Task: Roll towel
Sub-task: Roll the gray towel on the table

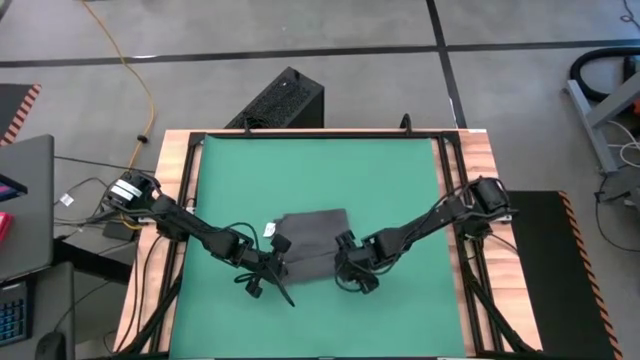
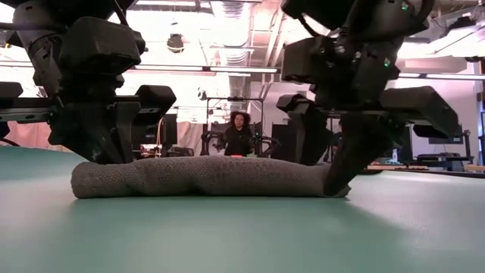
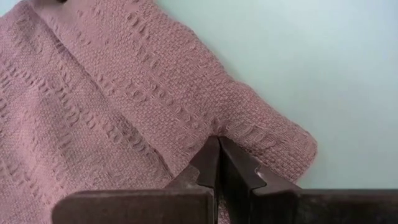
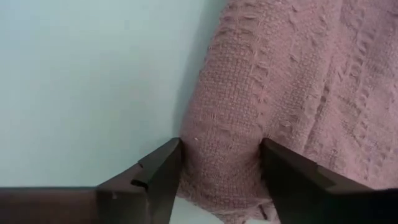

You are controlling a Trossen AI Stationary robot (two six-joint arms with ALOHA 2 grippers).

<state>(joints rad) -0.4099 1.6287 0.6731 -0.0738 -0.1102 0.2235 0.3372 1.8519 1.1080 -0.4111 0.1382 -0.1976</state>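
Item: towel (image 1: 312, 248), dark grey woven cloth, lying on the green mat (image 1: 400, 180) near the mat's front-centre, between the two arms. Its near edge is rolled into a low, thick tube that runs crosswise; in the low view this roll (image 2: 204, 177) rests flat on the mat surface, slightly uneven in thickness along its length. The unrolled remainder lies flat behind the roll, toward the mat's far side. A small white tag (image 1: 268, 231) shows at the towel's left edge. Left gripper (image 1: 272, 268): at the roll's left end, fingers pressed together with cloth pinched between the tips, as the left wrist view (image 3: 217, 146) shows; the weave bunches where the tips meet. Right gripper (image 1: 352, 270): at the roll's right end, jaws spread wide and straddling the rolled edge, one finger on each side of it in the right wrist view (image 4: 221, 155); whether the pads press the cloth cannot be told. Support: wooden table (image 1: 480, 145) with a black frame around the mat. Surroundings: black box (image 1: 282, 100) on the floor beyond the table; a yellow cable (image 1: 130, 70) across the floor; a person (image 2: 240, 135) seated far back in the room, seen in the low view.
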